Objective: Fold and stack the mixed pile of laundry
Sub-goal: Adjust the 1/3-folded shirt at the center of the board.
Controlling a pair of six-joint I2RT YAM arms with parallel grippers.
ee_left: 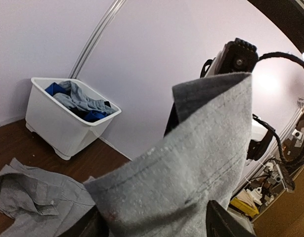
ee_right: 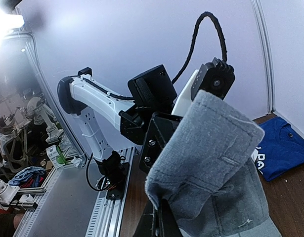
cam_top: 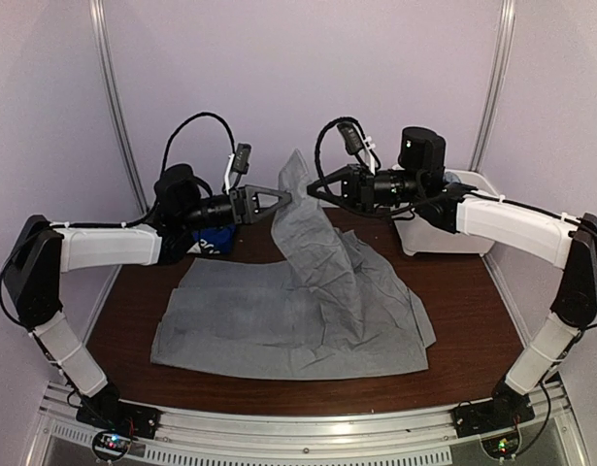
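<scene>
Right claw (cam_top: 314, 192) is pinching the grey cloth (cam_top: 279, 325). Its jaws are pressing tight together on a raised fold, high over the far middle of the table (cam_top: 473, 320). Left claw (cam_top: 283, 198) is facing it from the left, tips almost meeting. Its fingers (ee_left: 226, 222) are standing spread, with the cloth's stitched hem lying between them and not clamped.

The cloth is doing two things at once. Most of it is lying flat across the near half of the table. Its long axis is running left to right, and its near edge is sitting roughly parallel to the table's near edge. From the right part a wrinkled band is rising toward the far middle and narrowing as it climbs. Its tip is pointing straight up just above the two claws.

A blue garment (cam_top: 213, 241) is lying at the far left, tucked behind the left arm and showing a bit of white print. A white bin (cam_top: 444, 243) is sitting in the far right corner behind the right arm, with more blue and grey clothes (ee_left: 80, 101) heaped inside.

The table is showing dark brown wood, and a metal rail (cam_top: 308, 432) is running along its near edge, carrying both arm bases. Pale lilac walls are closing in the far side and both flanks, with silver posts rising near the far corners. The wrist views are catching a cluttered room beyond, too blurred to read.
</scene>
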